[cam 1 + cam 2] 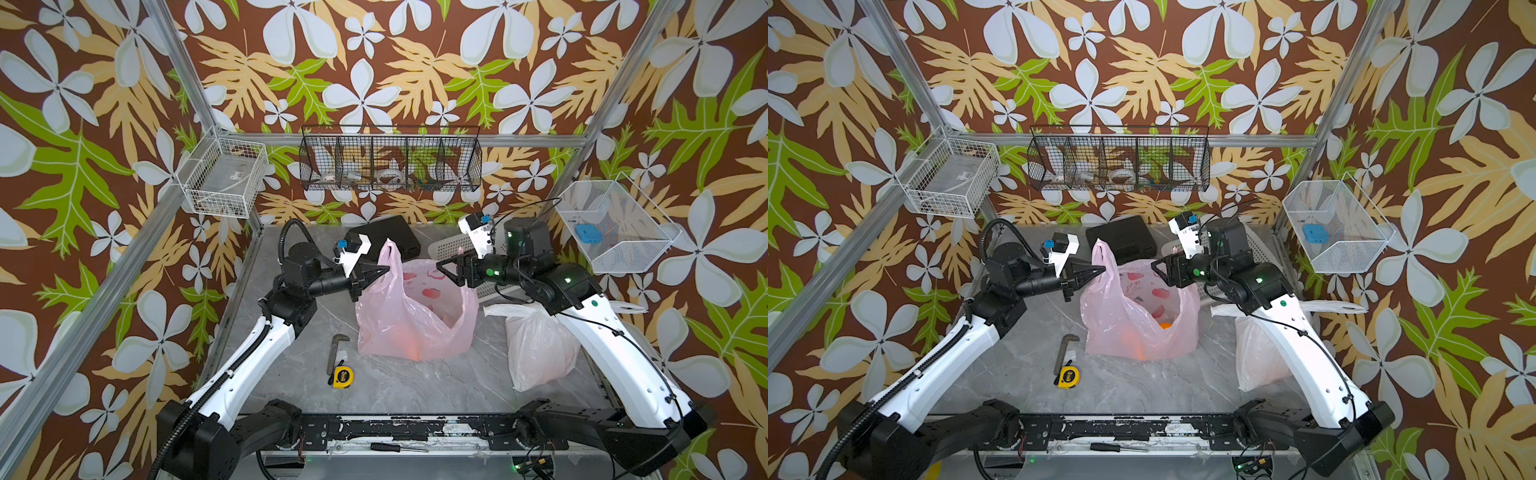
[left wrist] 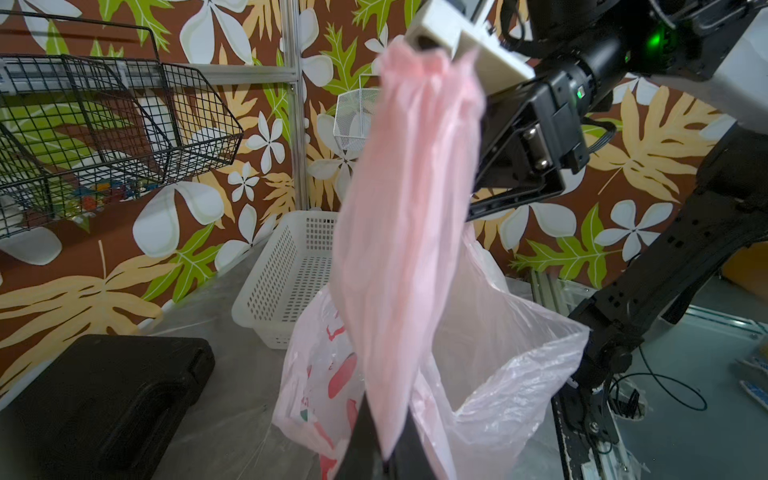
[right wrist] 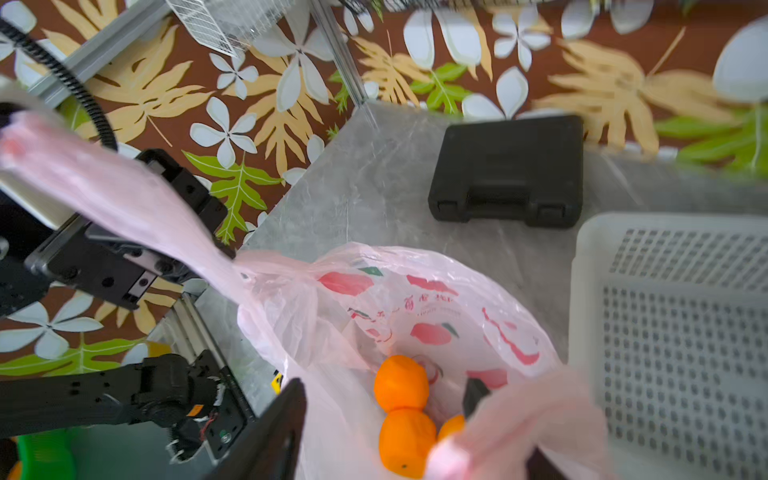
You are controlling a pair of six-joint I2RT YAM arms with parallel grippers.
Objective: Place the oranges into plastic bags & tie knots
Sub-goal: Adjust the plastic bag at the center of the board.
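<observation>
left gripper (image 1: 384,271): clamped shut on one handle strip (image 1: 389,253) of the pink bag (image 1: 409,328); the strip is pulled up taut above the bag mouth
pink bag: stands on the table (image 1: 415,382) mid-scene, between the two grippers, mouth gaping
right gripper (image 1: 446,272): jaws spread wide at the right rim of the bag mouth, gripping nothing; the second handle strip (image 3: 519,419) lies blurred over one finger
oranges (image 3: 401,382): in the bottom of the pink bag, below the right gripper
white bag (image 1: 536,353): right of the pink one, partly under the right arm, loose ends poking out either side; contents can't be made out
around: L-shaped metal key (image 1: 337,347) and yellow tape measure (image 1: 343,376) just left-front of the pink bag; black case (image 1: 384,235) behind it; white perforated basket (image 1: 446,249) behind the right gripper
in the way: raised strip hangs across the left side of the bag mouth
count: 2 bags, 3 oranges visible, 1 case, 1 basket, 1 key, 1 tape
</observation>
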